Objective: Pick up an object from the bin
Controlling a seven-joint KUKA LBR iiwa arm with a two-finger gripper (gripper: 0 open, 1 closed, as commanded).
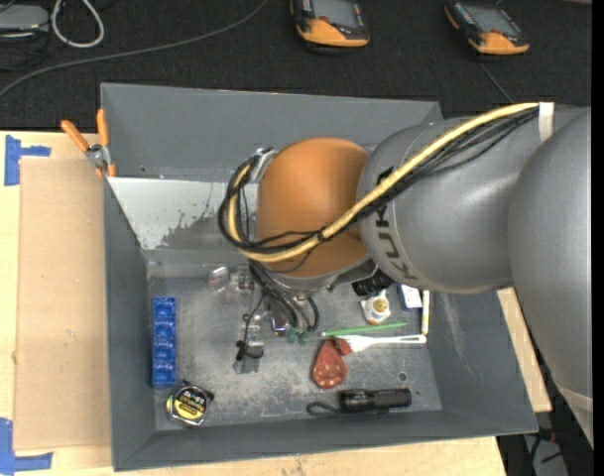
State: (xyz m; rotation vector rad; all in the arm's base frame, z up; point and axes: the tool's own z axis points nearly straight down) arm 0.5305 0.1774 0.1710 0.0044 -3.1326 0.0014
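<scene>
My gripper (248,350) hangs below the orange cover, low over the bare bin floor left of centre, with nothing seen in it. Nearest on its right lie a white stick with a reddish end, a thin green stick and a red oval thing (329,365). A blue strip of joined blocks (164,340) lies to its left along the bin's left wall. Near the front left corner sits a yellow and black tape measure (189,403).
A black cylinder-shaped tool (376,400) lies along the front wall. A small yellow-green thing (378,308) and a white card (422,313) sit at the right, partly under the arm. The arm and its cover hide the bin's middle and back right.
</scene>
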